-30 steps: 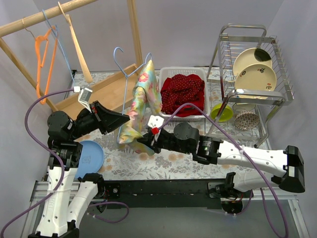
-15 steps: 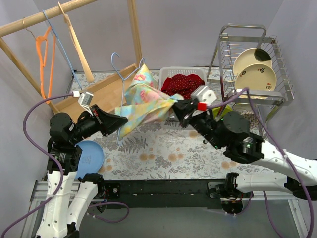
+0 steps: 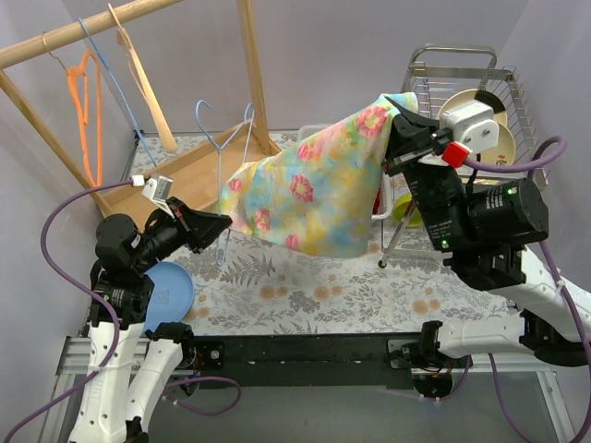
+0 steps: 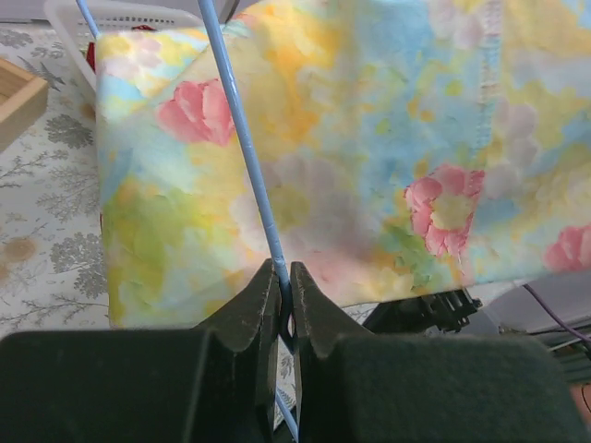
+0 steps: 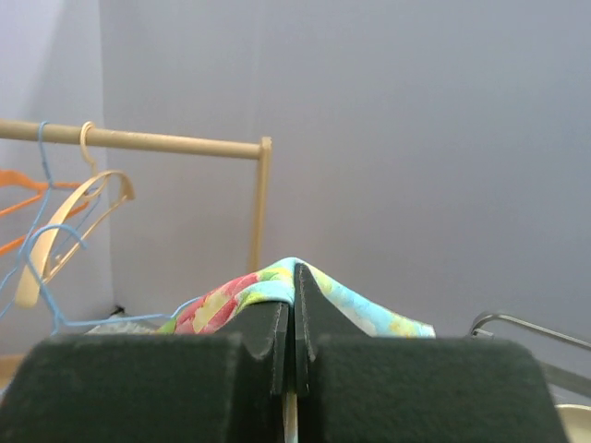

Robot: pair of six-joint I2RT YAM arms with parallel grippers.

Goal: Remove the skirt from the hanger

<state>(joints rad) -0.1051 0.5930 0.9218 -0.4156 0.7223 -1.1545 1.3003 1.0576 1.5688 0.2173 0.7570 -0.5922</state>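
Observation:
The floral skirt (image 3: pixel 309 194), yellow, blue and pink, hangs stretched in the air between my two grippers. My right gripper (image 3: pixel 395 125) is shut on its upper right corner (image 5: pixel 277 281), raised high in front of the dish rack. My left gripper (image 3: pixel 222 224) is shut on the thin blue wire hanger (image 3: pixel 222 152), whose wire (image 4: pixel 254 175) runs up from between the fingers across the cloth (image 4: pixel 369 148). The skirt's left end still lies against the hanger's lower part.
A wooden clothes rail (image 3: pixel 83 32) with orange, blue and wooden hangers stands at the back left. A white basket holds red cloth behind the skirt. A metal dish rack (image 3: pixel 471 111) with plates is at the right. A blue plate (image 3: pixel 166 291) lies by the left arm.
My right gripper has swung up and to the right with the skirt, spreading the cloth wide. My left gripper stays low on the hanger, which has tipped a little to the left.

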